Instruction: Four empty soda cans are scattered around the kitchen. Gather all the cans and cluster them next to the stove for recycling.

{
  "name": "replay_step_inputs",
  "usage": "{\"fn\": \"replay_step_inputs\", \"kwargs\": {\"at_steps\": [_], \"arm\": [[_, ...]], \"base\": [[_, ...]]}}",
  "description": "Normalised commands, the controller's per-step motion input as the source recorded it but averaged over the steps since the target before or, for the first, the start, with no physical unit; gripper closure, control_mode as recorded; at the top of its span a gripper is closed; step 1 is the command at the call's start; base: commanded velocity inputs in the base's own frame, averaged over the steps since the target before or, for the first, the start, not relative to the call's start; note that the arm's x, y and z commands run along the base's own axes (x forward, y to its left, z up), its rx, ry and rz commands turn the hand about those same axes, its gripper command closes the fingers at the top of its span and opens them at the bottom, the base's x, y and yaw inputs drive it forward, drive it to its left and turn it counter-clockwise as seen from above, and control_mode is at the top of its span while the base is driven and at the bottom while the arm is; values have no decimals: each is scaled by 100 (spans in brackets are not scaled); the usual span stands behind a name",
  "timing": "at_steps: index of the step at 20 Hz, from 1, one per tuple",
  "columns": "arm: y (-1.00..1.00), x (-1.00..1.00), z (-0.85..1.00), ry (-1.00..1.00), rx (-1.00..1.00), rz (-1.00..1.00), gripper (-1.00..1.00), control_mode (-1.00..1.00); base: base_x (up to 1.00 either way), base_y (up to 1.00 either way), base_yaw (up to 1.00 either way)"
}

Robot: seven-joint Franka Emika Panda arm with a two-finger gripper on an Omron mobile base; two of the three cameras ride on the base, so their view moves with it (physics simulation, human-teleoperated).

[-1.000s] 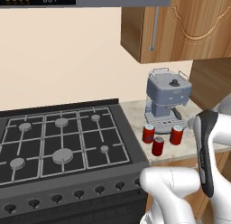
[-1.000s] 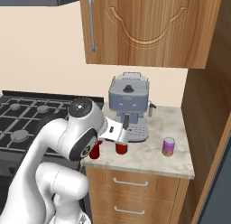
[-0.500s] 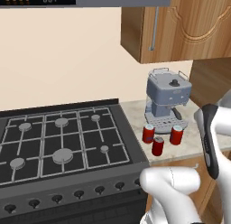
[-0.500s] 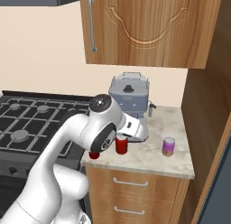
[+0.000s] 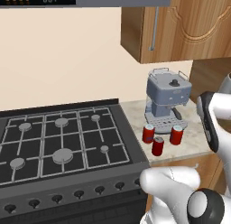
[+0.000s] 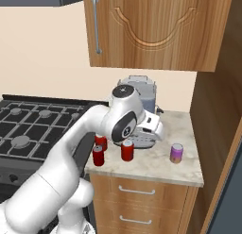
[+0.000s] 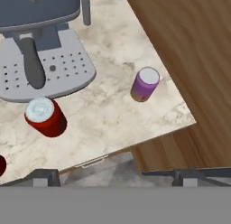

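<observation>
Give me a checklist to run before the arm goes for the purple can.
1. Three red cans clustered beside the stove, upright: ok.
2. Purple can upright and apart from the cluster, near the counter's far-right edge by the wooden wall: ok, still to collect.
3. Bare counter around the purple can for the approach: ok.
4. Gripper holds nothing; its tips stand wide apart in the hand view: ok.
5. Gripper lined up over the purple can: not ok, the can sits off-centre, well ahead of the tips.
6. Clearance from the espresso machine close beside the arm: cannot tell.
</observation>
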Motion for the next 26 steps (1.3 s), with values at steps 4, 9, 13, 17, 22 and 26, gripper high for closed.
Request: {"fn": "replay_step_inputs", "kwargs": {"at_steps": [4,9,13,17,22,26], "arm": [[-33,32,-3,19,8,2,-100,-100],[-46,32,-24,8,15,4,-100,-100],[-27,30,-37,4,6,1,-100,-100],[-4,27,-48,0,0,0,-100,-100],[-4,25,-52,0,0,0,-100,-100],[-20,11,-20,0,0,0,-100,-100]], "base": [[0,0,0],[0,0,0],[0,0,0],[0,0,0],[0,0,0],[0,0,0]]}}
